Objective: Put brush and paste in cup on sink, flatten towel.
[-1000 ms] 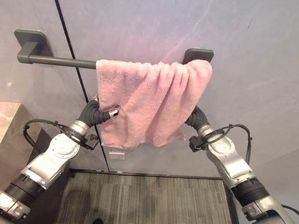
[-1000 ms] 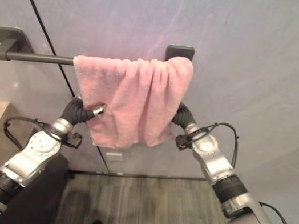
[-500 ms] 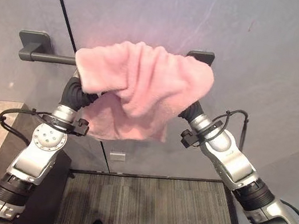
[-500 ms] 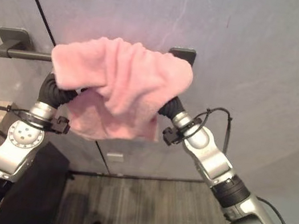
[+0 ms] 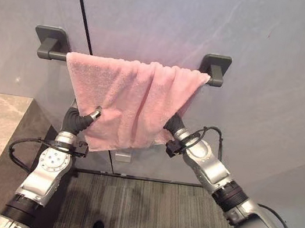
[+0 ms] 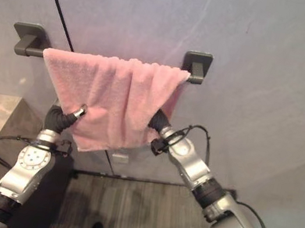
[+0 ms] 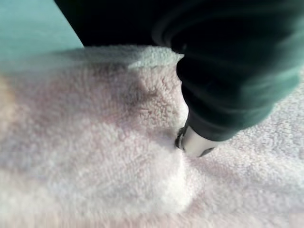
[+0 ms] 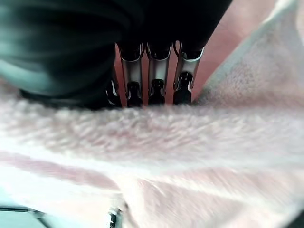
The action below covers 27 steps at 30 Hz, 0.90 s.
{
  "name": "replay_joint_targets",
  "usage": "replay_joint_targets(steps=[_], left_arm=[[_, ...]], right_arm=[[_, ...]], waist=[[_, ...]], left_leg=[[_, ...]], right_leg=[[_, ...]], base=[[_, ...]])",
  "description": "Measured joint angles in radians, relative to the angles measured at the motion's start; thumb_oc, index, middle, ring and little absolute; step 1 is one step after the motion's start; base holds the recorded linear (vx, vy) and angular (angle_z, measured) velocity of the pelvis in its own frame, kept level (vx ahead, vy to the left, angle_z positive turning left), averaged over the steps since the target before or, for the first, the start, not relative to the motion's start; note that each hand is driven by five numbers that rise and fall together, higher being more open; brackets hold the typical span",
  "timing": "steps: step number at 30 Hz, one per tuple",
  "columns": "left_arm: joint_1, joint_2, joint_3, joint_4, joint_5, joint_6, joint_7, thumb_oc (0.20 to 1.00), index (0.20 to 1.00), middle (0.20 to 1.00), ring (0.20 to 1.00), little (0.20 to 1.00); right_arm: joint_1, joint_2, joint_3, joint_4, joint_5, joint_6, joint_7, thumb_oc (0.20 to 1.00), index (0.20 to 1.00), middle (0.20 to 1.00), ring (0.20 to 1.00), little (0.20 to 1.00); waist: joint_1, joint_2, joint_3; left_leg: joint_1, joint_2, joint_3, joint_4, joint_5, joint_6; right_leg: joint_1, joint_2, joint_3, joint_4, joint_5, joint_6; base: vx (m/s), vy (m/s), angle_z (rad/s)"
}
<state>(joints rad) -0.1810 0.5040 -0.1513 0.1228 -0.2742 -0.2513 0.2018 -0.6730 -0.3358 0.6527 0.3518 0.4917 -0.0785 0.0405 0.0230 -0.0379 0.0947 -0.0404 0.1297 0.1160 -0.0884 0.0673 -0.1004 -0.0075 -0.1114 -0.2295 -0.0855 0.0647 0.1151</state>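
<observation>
On the grey wall, a pink towel (image 5: 128,101) hangs over a dark towel bar (image 5: 48,51). A moment ago the towel was lifted up in a puffy heap in front of the bar, and a bit before that it sat bunched at the right end. Now it is spread wide, from near the left bracket almost to the right bracket (image 5: 216,69). Some folds still run down its right part, and the bottom edge slopes.

Down by the lower left edge, the left hand (image 5: 93,113) pinches the cloth, with a silver finger showing on the front. The right hand (image 8: 152,76) is tucked behind the lower right edge. Its fingers go into the cloth and their tips are hidden, but they grip it.

So the towel part of the job looks nearly done. It seems only the folds on the right need a little smoothing. No brush, paste or cup can be checked from these views.
</observation>
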Motion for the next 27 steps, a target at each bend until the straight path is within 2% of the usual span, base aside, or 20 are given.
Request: replay_joint_targets(steps=[2, 4, 19, 24, 27], left_arm=[[-0.042, 0.004, -0.007, 0.013, 0.01, 0.024, 0.018, 0.2, 0.2, 0.2, 0.2, 0.2], [-0.04, 0.005, -0.007, -0.004, 0.01, 0.043, 0.021, 0.2, 0.2, 0.2, 0.2, 0.2], [0.002, 0.003, 0.034, -0.078, 0.019, 0.043, 0.066, 0.2, 0.2, 0.2, 0.2, 0.2], [0.029, 0.002, 0.059, -0.077, 0.019, 0.043, 0.07, 0.2, 0.2, 0.2, 0.2, 0.2], [0.03, 0.002, 0.059, -0.076, 0.019, 0.043, 0.078, 0.2, 0.2, 0.2, 0.2, 0.2]], right_arm=[[0.0, 0.006, -0.007, -0.001, -0.03, 0.014, -0.018, 0.2, 0.2, 0.2, 0.2, 0.2], [-0.002, -0.024, -0.015, -0.087, -0.039, 0.014, -0.019, 0.2, 0.2, 0.2, 0.2, 0.2], [-0.002, -0.036, -0.048, -0.186, -0.066, 0.01, -0.039, 0.2, 0.2, 0.2, 0.2, 0.2], [0.001, -0.036, -0.048, -0.186, -0.075, 0.01, -0.039, 0.272, 0.272, 0.272, 0.272, 0.272], [0.002, -0.036, -0.048, -0.186, -0.076, 0.01, -0.04, 0.26, 0.26, 0.26, 0.26, 0.26]], waist=[[0.001, 0.0, 0.0], [0.001, -0.001, 0.0], [0.001, -0.002, -0.002], [0.0, -0.002, -0.002], [0.0, -0.002, -0.002]], left_leg=[[0.001, 0.0, -0.001, 0.0, 0.0, 0.0], [0.003, 0.0, -0.002, 0.0, 0.0, 0.0], [0.005, 0.0, -0.001, 0.0, 0.0, 0.0], [0.005, 0.0, -0.001, 0.0, 0.0, 0.0], [0.005, -0.001, -0.001, 0.0, 0.001, 0.001]], right_leg=[[0.003, 0.0, -0.001, 0.0, -0.001, -0.001], [0.005, -0.001, -0.002, 0.0, -0.001, -0.001], [0.007, -0.001, -0.002, 0.0, -0.001, -0.001], [0.007, -0.001, -0.002, 0.0, -0.001, -0.001], [0.007, -0.001, -0.002, 0.0, -0.001, -0.001]], base=[[0.0, 0.0, 0.0], [0.0, 0.0, 0.0], [0.0, 0.0, 0.0], [0.0, 0.0, 0.0], [0.0, 0.0, 0.0]])
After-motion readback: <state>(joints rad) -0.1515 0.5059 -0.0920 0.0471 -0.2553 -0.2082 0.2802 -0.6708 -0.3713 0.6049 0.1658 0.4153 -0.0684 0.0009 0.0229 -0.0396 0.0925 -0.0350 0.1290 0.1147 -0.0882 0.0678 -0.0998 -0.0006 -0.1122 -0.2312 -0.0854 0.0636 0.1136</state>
